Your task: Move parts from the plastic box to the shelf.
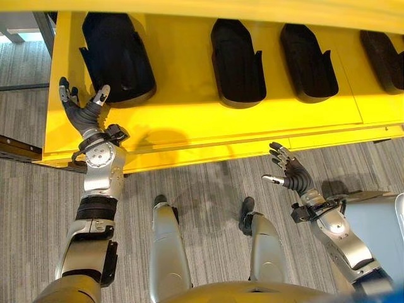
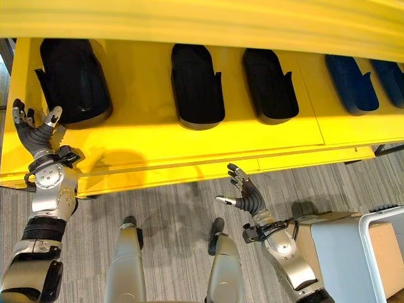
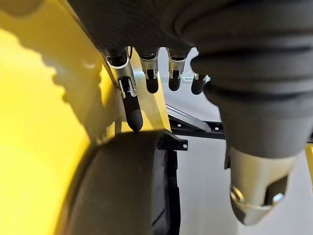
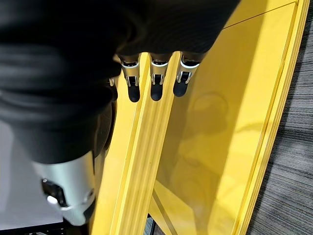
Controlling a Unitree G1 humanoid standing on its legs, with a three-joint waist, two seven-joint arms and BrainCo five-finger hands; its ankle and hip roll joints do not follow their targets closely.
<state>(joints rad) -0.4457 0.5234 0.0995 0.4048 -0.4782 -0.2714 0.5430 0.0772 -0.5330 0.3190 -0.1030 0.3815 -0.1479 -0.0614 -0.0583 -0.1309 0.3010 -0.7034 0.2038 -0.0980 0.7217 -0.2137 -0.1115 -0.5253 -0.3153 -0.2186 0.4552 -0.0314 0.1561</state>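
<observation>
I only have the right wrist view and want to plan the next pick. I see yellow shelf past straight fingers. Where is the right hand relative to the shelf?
Observer: The right hand hangs open and empty over the carpet, just in front of the yellow shelf edge.
Operator: And the left hand?
Observer: The left hand is open, its thumb at the rim of the leftmost black part, which lies on the shelf.
Operator: Where is the box?
Observer: A grey plastic box stands by the right arm; its inside is hidden.
</observation>
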